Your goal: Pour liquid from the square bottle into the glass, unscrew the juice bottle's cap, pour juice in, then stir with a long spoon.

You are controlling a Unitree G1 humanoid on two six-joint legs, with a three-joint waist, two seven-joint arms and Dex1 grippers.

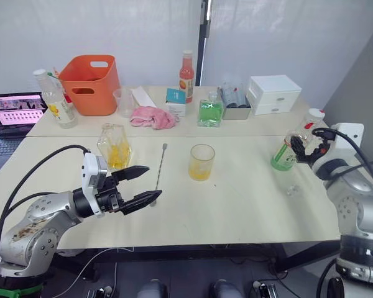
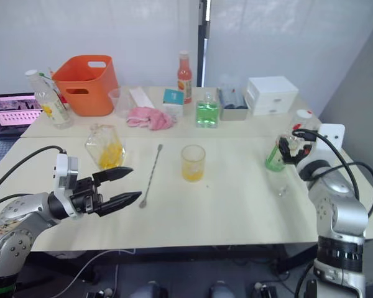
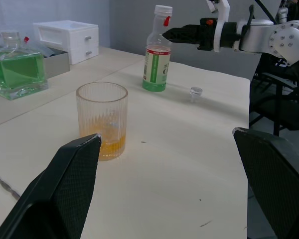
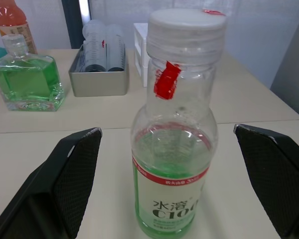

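Observation:
The square bottle (image 1: 114, 148) with yellow-orange liquid stands at the left of the near table. Just in front of it my left gripper (image 1: 150, 182) hangs open and empty. The long spoon (image 1: 160, 164) lies flat between that bottle and the glass (image 1: 202, 162), which holds a little yellow liquid. At the right stands the juice bottle (image 4: 172, 164), its white cap (image 4: 186, 25) screwed on. My right gripper (image 4: 167, 130) is open at neck height, one finger to each side of the bottle, touching nothing.
A small clear stopper (image 1: 292, 190) lies on the table near the juice bottle. On the back table stand an orange basket (image 1: 90, 77), a measuring cup (image 1: 124, 102), a pink cloth (image 1: 154, 117), a green square bottle (image 1: 210, 112) and white drawers (image 1: 273, 93). A laptop (image 1: 12, 115) sits far left.

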